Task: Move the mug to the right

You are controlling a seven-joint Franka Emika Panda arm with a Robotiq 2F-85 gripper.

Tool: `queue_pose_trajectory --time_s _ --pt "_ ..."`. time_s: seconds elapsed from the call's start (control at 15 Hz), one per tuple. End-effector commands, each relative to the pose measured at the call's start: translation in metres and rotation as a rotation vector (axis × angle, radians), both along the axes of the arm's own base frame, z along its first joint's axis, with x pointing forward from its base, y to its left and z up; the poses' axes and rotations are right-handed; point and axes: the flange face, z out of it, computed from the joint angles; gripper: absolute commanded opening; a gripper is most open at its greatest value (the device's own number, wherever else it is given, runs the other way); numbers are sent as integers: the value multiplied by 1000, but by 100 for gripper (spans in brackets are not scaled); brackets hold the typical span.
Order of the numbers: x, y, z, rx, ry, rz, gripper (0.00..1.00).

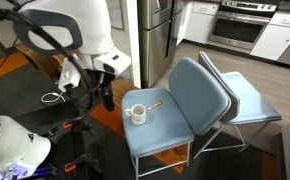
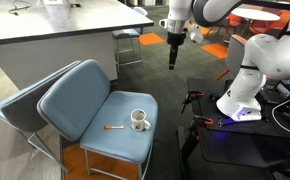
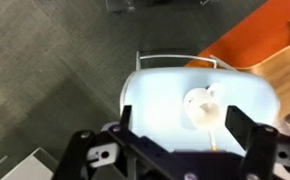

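Note:
The small white mug [image 1: 137, 113] stands on the blue chair seat [image 1: 165, 128], with a thin orange stick [image 1: 154, 104] lying beside it. It shows in both exterior views [image 2: 139, 120] and in the wrist view [image 3: 202, 105]. My gripper [image 1: 107, 100] hangs in the air beside the chair, above seat height and apart from the mug. In an exterior view it hangs out past the seat's edge. In the wrist view the two dark fingers [image 3: 180, 128] are spread wide and empty, with the mug seen below between them.
A second blue chair [image 1: 247, 100] is nested behind the first. A white robot base [image 2: 243, 95] and cables sit on a black stand beside the seat. A counter [image 2: 45, 35] with a stool [image 2: 128, 45] stands behind. Orange flooring [image 3: 260, 45] lies to one side.

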Motion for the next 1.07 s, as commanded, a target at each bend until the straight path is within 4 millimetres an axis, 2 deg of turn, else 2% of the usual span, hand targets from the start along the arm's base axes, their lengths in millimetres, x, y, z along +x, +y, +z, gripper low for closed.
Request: queue_pose_trajectory --time_s 0.0,0.2,0.53,0.73,1.0 --pt "60 30 -38 76 -26 -70 100" --pt "106 45 -86 142 2 -129 100" --pt "164 40 -178 184 123 -225 100" --pt "187 35 -222 176 166 -252 100" --pt "201 26 -258 180 213 -256 100"
